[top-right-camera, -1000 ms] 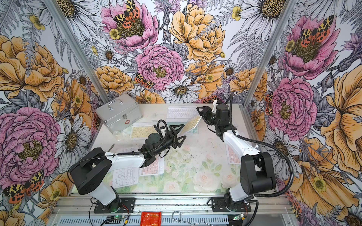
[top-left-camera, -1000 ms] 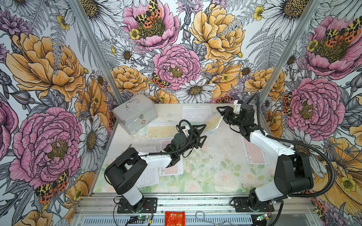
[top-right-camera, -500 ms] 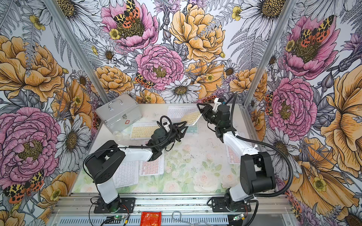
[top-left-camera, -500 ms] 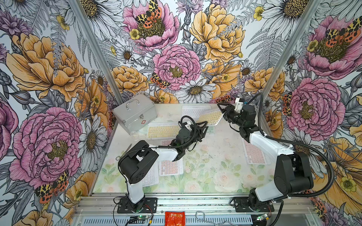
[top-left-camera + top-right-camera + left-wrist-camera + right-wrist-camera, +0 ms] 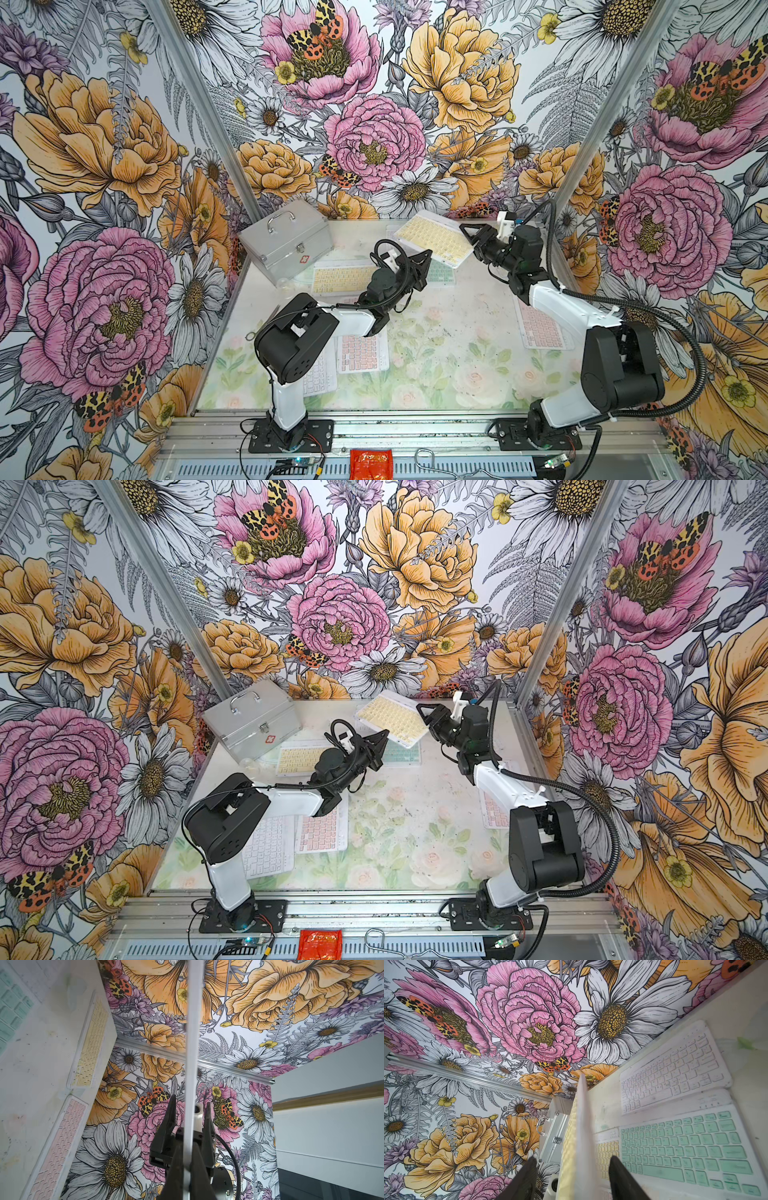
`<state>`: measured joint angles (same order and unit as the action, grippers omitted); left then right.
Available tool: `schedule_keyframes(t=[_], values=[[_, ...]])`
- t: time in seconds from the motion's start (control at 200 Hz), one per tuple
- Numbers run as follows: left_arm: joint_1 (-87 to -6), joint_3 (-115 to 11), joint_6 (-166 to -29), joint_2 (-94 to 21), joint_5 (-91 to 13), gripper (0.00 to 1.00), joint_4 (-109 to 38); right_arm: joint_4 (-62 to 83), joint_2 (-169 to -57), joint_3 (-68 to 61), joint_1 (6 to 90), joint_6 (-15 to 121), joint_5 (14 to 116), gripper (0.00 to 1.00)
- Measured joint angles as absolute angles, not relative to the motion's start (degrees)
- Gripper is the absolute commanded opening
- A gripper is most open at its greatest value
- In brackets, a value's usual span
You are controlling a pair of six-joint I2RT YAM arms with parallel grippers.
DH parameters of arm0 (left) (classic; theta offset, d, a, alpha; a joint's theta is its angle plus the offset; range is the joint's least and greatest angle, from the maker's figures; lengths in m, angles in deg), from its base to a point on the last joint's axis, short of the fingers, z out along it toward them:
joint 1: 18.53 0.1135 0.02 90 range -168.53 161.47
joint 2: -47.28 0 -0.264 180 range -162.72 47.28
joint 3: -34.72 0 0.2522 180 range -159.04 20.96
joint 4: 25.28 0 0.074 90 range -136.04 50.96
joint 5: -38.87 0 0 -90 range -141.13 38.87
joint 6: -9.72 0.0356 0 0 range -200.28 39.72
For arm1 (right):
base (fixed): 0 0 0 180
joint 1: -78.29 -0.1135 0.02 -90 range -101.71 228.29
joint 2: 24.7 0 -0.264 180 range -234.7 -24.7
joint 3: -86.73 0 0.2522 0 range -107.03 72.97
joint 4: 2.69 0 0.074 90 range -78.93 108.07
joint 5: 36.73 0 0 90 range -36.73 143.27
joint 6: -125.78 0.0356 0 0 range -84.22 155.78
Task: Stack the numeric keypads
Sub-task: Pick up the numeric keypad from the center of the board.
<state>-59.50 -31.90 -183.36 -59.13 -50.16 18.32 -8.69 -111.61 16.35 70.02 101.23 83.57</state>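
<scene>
A yellow-keyed numeric keypad (image 5: 434, 239) (image 5: 392, 719) hangs tilted in the air over the back of the table, between both grippers. My left gripper (image 5: 426, 259) (image 5: 384, 737) is shut on its lower corner; in the left wrist view the keypad (image 5: 192, 1064) runs edge-on out of my pinched jaws (image 5: 188, 1159). My right gripper (image 5: 467, 232) (image 5: 424, 712) sits at the opposite edge. In the right wrist view its fingers (image 5: 529, 1169) stand apart on either side of the keypad (image 5: 581, 1136), with gaps showing. Under it lie a mint keypad (image 5: 440, 274) and a yellow keypad (image 5: 338, 278).
A silver case (image 5: 286, 239) with a handle stands at the back left. More keypads lie flat: pink (image 5: 361, 351) and white (image 5: 318, 374) under my left arm, pink (image 5: 540, 328) under my right arm, white (image 5: 675, 1070) by the back wall. Floral walls enclose three sides.
My left gripper reached further back and closed on the raised yellow keypad. My right gripper's jaws widened off it. The keypad shifted slightly toward the back.
</scene>
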Motion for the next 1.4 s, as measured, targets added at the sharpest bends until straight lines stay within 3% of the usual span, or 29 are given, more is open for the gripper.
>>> schedule_keyframes(t=[0.115, 0.3, 0.5, 0.735, 0.931, 1.181, 1.286, 1.376, 1.401], values=[[-58.21, -31.86, -182.71, -60.13, -49.5, 0.0, 17.36, -7.3, -111.33, 16.35, 70.52, 99.77, 85.21, 0.79], [-56.64, -31.86, -181.24, -60.18, -49.18, 0.0, 15.98, -6.29, -110.82, 16.74, 71.26, 99.2, 87.75, 0.83], [-56.29, -33.74, -177.44, -60.2, -51.21, 0.0, 10.28, -7.62, -106.74, 24.04, 69.95, 100.88, 86.48, 0.71], [-58.52, -38.85, -172.59, -60.2, -57.5, 0.0, 3.68, -12.67, -106.91, 27.36, 64.03, 104.81, 84.56, 0.63], [-60.33, -39.7, -169.77, -60.2, -61.11, 0.0, 1.76, -15.84, -107.0, 29.75, 62.61, 107.11, 82.41, 0.5], [-60.86, -39.79, -169.09, -60.2, -63.93, 0.0, 1.49, -16.21, -107.02, 30.8, 62.3, 109.67, 79.57, 0.26], [-61.08, -39.9, -168.68, -60.22, -64.17, 0.0, 1.82, -16.15, -107.02, 30.84, 62.21, 109.58, 78.85, 0.06], [-61.08, -39.9, -168.74, -60.68, -64.23, 0.0, 2.5, -17.33, -107.02, 30.84, 62.24, 110.63, 78.72, 0.0], [-61.08, -39.9, -168.76, -60.77, -64.21, 0.07, 2.7, -17.48, -107.11, 30.84, 62.24, 110.52, 78.72, 0.0]])
